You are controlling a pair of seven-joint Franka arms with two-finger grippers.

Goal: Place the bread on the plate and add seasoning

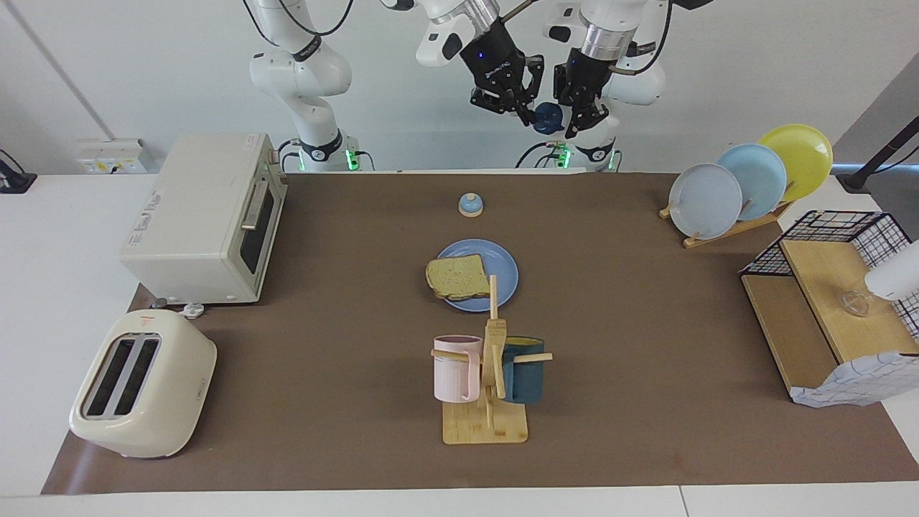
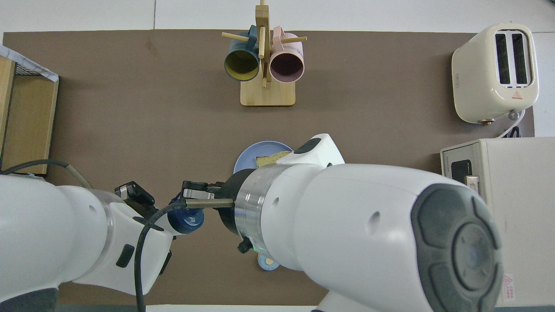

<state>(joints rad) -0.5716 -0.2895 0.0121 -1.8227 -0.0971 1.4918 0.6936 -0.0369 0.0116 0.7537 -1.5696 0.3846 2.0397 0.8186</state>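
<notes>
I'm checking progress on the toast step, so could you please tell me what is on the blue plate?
The bread lies on the plate, overhanging its rim toward the right arm's end. The mug tree's post hides a strip of the plate.

Bread [image 1: 457,277] on plate [image 1: 495,276]; seemingly overhanging.
</notes>
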